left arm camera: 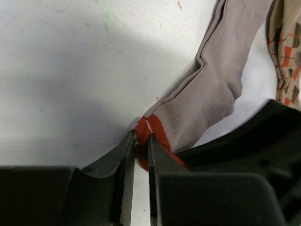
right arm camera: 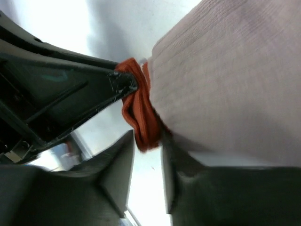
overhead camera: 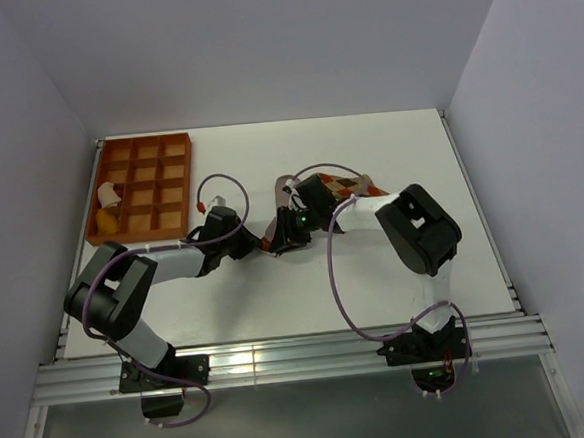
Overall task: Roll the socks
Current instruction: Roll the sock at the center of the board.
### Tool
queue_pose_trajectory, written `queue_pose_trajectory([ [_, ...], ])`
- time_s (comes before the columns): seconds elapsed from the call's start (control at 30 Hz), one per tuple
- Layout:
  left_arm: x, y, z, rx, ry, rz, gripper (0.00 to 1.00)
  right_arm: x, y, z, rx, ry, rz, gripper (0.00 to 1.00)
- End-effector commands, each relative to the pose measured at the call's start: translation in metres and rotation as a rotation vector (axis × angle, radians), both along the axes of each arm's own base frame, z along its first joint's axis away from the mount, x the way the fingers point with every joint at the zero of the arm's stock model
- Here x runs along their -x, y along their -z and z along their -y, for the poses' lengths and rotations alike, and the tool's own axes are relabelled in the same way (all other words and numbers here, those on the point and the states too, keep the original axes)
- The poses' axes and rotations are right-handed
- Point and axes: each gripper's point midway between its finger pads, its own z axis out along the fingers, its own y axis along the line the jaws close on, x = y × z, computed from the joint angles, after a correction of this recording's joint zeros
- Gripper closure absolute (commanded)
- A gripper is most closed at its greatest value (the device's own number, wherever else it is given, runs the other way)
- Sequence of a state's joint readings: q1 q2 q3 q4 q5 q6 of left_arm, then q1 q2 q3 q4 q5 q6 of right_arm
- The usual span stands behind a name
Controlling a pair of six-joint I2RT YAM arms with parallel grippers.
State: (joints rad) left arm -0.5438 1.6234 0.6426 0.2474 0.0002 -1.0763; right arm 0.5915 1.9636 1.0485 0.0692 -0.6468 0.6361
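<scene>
The grey-brown sock (left arm camera: 211, 89) lies stretched on the white table, its red cuff (left arm camera: 149, 128) nearest the grippers. My left gripper (left arm camera: 142, 136) is shut on that cuff, with red fabric pinched between its tips. In the right wrist view the same sock (right arm camera: 225, 80) fills the upper right. Its cuff (right arm camera: 138, 117) hangs at the tips of my right gripper (right arm camera: 148, 139), whose jaws stand apart around it. The left gripper's fingertip (right arm camera: 126, 84) touches the cuff from the left. The argyle sock (left arm camera: 287, 56) lies just beyond. From above, both grippers (overhead camera: 273, 238) meet mid-table.
An orange compartment tray (overhead camera: 144, 139) sits at the back left, with a white item (overhead camera: 107, 197) and a yellow item (overhead camera: 105, 224) in its left cells. White walls enclose the table (overhead camera: 376, 273) on three sides. A metal rail (overhead camera: 282, 365) runs along the near edge.
</scene>
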Motion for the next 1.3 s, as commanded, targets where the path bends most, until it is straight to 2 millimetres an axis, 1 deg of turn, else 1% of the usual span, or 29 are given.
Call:
queue_pose_trajectory([
  [0.0, 0.002, 0.009, -0.011, -0.107, 0.004, -0.032, 1.00, -0.014, -0.011, 0.025, 0.221, 0.015, 0.204, 0.58],
  [0.03, 0.001, 0.009, -0.013, -0.120, 0.000, -0.035, 1.00, -0.019, -0.026, 0.026, 0.235, 0.029, 0.267, 0.54],
  [0.07, 0.001, 0.008, -0.013, -0.128, 0.004, -0.032, 1.00, -0.016, -0.030, 0.025, 0.262, 0.005, 0.322, 0.48],
  [0.1, 0.000, 0.006, -0.014, -0.133, 0.003, -0.029, 1.00, -0.022, -0.032, 0.030, 0.311, 0.029, 0.380, 0.46],
  [0.13, -0.002, 0.003, -0.015, -0.136, -0.001, -0.022, 1.00, -0.023, -0.043, 0.029, 0.315, 0.031, 0.432, 0.44],
  [0.17, -0.001, 0.003, -0.015, -0.145, 0.004, -0.021, 1.00, -0.024, -0.043, 0.030, 0.329, 0.022, 0.482, 0.41],
  [0.2, -0.002, 0.001, -0.015, -0.147, 0.004, -0.018, 1.00, -0.020, -0.045, 0.026, 0.340, 0.014, 0.522, 0.40],
  [0.27, -0.002, 0.000, -0.016, -0.157, 0.011, -0.018, 1.00, -0.022, -0.049, 0.028, 0.360, 0.007, 0.630, 0.40],
  [0.3, -0.003, -0.001, -0.015, -0.157, 0.014, -0.016, 1.00, -0.018, -0.053, 0.020, 0.348, -0.010, 0.682, 0.40],
  [0.33, -0.003, -0.002, -0.014, -0.158, 0.020, -0.014, 1.00, -0.014, -0.047, 0.022, 0.365, -0.027, 0.709, 0.40],
  [0.37, -0.003, -0.002, -0.014, -0.162, 0.024, -0.019, 1.00, -0.015, -0.057, 0.014, 0.334, -0.049, 0.787, 0.40],
  [0.4, -0.003, -0.003, -0.013, -0.162, 0.026, -0.019, 1.00, -0.010, -0.058, 0.009, 0.334, -0.062, 0.834, 0.40],
  [0.43, -0.004, -0.003, -0.013, -0.165, 0.028, -0.019, 0.99, -0.011, -0.057, 0.009, 0.342, -0.068, 0.892, 0.41],
  [0.5, -0.003, -0.003, -0.013, -0.170, 0.033, -0.027, 1.00, -0.007, -0.058, 0.006, 0.358, -0.083, 0.946, 0.41],
  [0.57, -0.003, -0.004, -0.012, -0.170, 0.042, -0.031, 1.00, -0.008, -0.058, 0.007, 0.383, -0.084, 1.021, 0.42],
  [0.63, -0.004, -0.006, -0.010, -0.166, 0.045, -0.027, 1.00, -0.005, -0.061, 0.002, 0.381, -0.101, 1.072, 0.42],
  [0.7, -0.006, -0.009, -0.008, -0.161, 0.049, -0.022, 1.00, -0.009, -0.062, 0.004, 0.406, -0.080, 1.101, 0.42],
  [0.73, -0.007, -0.010, -0.007, -0.160, 0.053, -0.019, 1.00, -0.008, -0.065, 0.001, 0.408, -0.080, 1.131, 0.43],
  [0.8, -0.003, -0.006, -0.009, -0.174, 0.058, -0.041, 1.00, -0.007, -0.066, -0.002, 0.411, -0.091, 1.153, 0.43],
  [0.97, 0.000, -0.004, -0.009, -0.180, 0.070, -0.055, 1.00, -0.002, -0.057, -0.018, 0.429, -0.158, 1.176, 0.43],
  [1.03, 0.000, -0.005, -0.009, -0.182, 0.072, -0.054, 1.00, -0.001, -0.059, -0.023, 0.411, -0.164, 1.182, 0.43],
  [1.13, 0.000, -0.006, -0.009, -0.182, 0.076, -0.053, 1.00, 0.001, -0.059, -0.028, 0.408, -0.176, 1.190, 0.44],
  [1.27, 0.000, -0.004, -0.007, -0.180, 0.083, -0.060, 1.00, 0.001, -0.049, -0.032, 0.432, -0.208, 1.190, 0.44],
])
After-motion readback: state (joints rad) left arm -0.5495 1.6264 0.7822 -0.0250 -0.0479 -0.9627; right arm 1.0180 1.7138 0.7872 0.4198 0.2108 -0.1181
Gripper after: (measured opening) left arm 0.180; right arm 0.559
